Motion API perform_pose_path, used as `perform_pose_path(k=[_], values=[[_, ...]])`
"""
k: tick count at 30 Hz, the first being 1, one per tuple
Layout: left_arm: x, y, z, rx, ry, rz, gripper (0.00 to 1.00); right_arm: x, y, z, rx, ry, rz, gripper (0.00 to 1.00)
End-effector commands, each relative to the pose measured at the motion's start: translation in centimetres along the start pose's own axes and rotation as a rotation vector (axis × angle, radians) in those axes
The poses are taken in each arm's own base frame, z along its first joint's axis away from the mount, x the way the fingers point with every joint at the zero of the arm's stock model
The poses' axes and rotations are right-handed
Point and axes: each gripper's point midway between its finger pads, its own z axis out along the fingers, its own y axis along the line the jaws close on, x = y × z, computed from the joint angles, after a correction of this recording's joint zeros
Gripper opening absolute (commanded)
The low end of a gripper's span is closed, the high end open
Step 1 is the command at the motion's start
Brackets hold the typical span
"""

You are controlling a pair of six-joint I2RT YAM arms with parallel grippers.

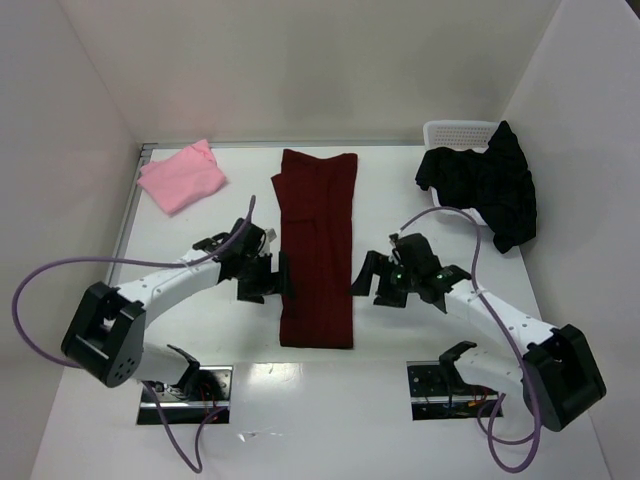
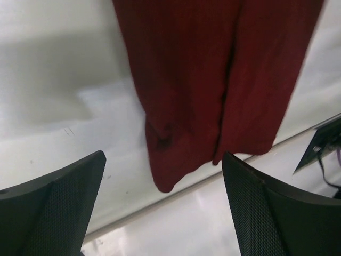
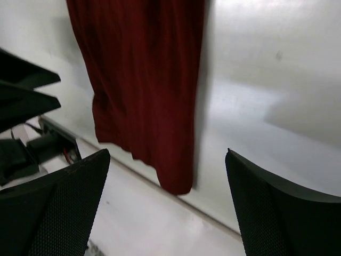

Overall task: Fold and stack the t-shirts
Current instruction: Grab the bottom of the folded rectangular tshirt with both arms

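The dark maroon t-shirt (image 1: 317, 250) lies flat mid-table as a long narrow strip running from far to near. My left gripper (image 1: 272, 276) is at its left edge and my right gripper (image 1: 370, 280) at its right edge, both open and holding nothing. The left wrist view shows the maroon cloth (image 2: 213, 80) ahead of the open left gripper (image 2: 164, 160). In the right wrist view its near corner (image 3: 144, 80) lies before the open right gripper (image 3: 168, 154). A folded pink t-shirt (image 1: 182, 177) sits at the back left. The black t-shirt (image 1: 490, 190) is draped over the basket.
A white mesh basket (image 1: 455, 130) stands at the back right corner under the black cloth. White walls close the table on the left, back and right. Two metal base plates (image 1: 185, 392) (image 1: 450, 390) and purple cables (image 1: 30, 290) lie along the near edge.
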Motion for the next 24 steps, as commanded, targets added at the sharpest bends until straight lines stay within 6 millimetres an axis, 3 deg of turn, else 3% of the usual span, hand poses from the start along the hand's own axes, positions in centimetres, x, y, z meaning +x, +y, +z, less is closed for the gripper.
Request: perform_pose_path(k=[1, 5, 6, 8, 11, 17, 24], values=[[2.8, -1.4, 0.1, 0.053, 0.140, -0.030, 0.97, 3.6, 0.7, -0.1, -0.029, 0.123, 0.019, 0.93], [3.6, -1.9, -0.3, 0.055, 0.126, -0.114, 0.97, 5.8, 1.5, 0.1, -0.028, 0.174, 0.013, 0.91], [4.9, -1.4, -0.1, 0.051, 0.156, -0.124, 0.94, 6.8, 1.2, 0.3, -0.019, 0.208, 0.017, 0.90], [6.0, -1.3, 0.0, 0.050, 0.184, -0.128, 0.93, 7.5, 1.2, 0.6, -0.023, 0.221, 0.010, 0.85], [7.1, -1.8, -0.1, 0.059, 0.208, -0.121, 0.91, 8.7, 1.5, 0.9, -0.015, 0.255, -0.001, 0.84], [9.1, -1.4, 1.2, 0.017, 0.261, -0.098, 0.90, 10.2, 0.7, 1.6, 0.038, 0.291, -0.014, 0.82], [9.5, 0.5, 1.6, -0.028, 0.181, -0.164, 0.77, 11.1, 0.5, 2.3, 0.062, 0.315, -0.014, 0.74]])
